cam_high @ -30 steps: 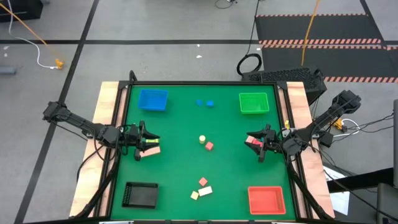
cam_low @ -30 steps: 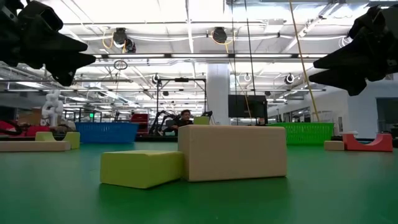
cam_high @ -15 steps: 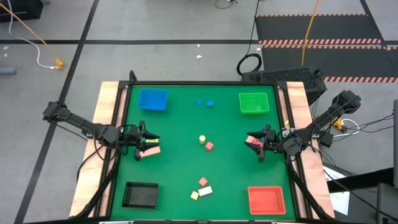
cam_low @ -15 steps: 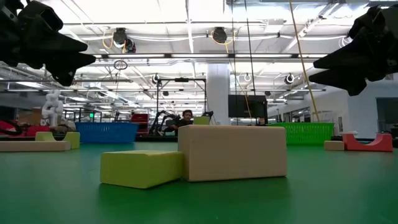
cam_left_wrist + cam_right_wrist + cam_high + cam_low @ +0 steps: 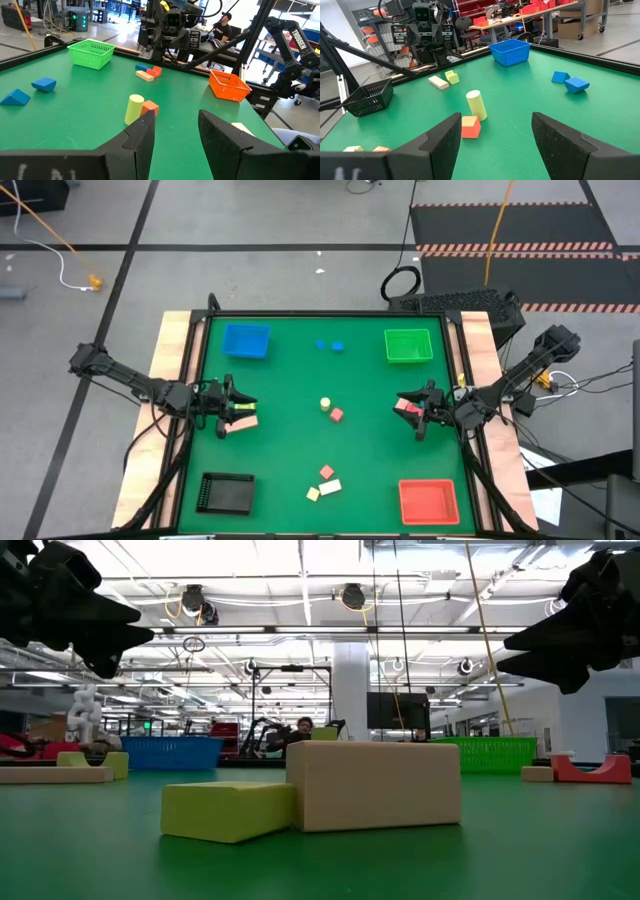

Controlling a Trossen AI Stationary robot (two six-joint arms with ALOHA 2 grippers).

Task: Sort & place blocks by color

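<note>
Both arms wait at the table's sides — left gripper (image 5: 243, 409) at nine o'clock, right gripper (image 5: 403, 406) at three, fingers partly open and empty. Unsorted blocks lie scattered: a yellow cylinder (image 5: 325, 403) and red cube (image 5: 337, 415) at centre, two blue blocks (image 5: 329, 346) toward twelve — none yet in a basket.

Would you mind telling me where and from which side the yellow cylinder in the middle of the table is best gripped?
Grip the yellow cylinder across its round side, coming down from above. It stands upright, and the orange block beside it leaves the other sides free. The right gripper, open, already faces it.
</note>
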